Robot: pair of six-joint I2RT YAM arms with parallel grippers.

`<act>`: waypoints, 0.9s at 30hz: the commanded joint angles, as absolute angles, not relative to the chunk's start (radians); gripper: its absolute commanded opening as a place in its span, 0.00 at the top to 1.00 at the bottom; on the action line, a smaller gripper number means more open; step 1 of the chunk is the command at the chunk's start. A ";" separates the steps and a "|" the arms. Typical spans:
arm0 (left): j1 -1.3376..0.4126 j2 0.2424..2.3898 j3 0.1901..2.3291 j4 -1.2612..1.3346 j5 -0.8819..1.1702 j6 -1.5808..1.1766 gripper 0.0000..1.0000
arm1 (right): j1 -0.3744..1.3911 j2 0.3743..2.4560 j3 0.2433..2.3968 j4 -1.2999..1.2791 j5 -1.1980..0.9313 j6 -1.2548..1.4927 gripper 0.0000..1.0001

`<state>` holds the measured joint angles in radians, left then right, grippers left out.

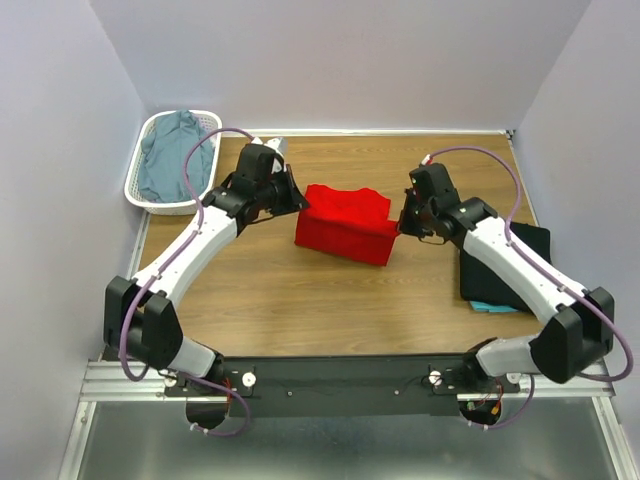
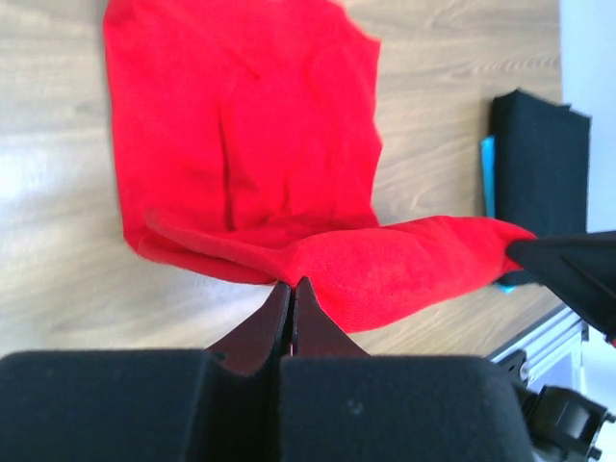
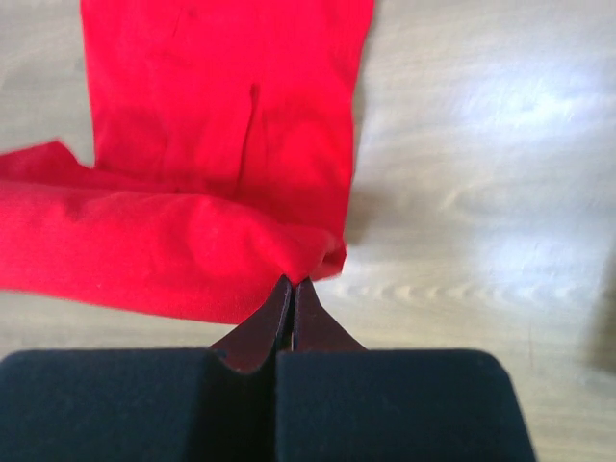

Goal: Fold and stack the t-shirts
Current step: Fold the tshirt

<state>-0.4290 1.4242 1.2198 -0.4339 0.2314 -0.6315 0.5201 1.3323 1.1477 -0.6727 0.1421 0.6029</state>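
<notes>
Centre of bench (image 1: 300,300): red shirt (image 1: 345,225), mid-fold, ends pinched in closed left gripper (image 2: 292,289) and right gripper (image 3: 292,287). Right edge: black shirt (image 1: 535,240) over teal shirt (image 1: 490,307) (apparently done). Far-left basket (image 1: 140,190): grey shirt (image 1: 170,160), unfolded.

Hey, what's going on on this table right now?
A robot is folding a red t-shirt on the table. Its left claw and right claw are each shut on one side of it. A folded black t-shirt lies on a teal t-shirt at the right, and a grey-blue t-shirt sits in the white basket.
</notes>
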 commanded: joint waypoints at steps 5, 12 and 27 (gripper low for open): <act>-0.376 1.596 1.354 -0.368 0.285 -0.609 1.00 | 0.385 1.517 1.253 -0.536 0.048 0.537 1.00; -0.330 1.863 1.535 -0.287 0.288 -0.640 1.00 | 0.304 1.846 1.521 -0.491 -0.046 0.509 0.99; -0.207 2.134 1.797 -0.081 0.353 -0.640 0.09 | 0.216 2.226 1.939 -0.491 -0.097 0.445 0.31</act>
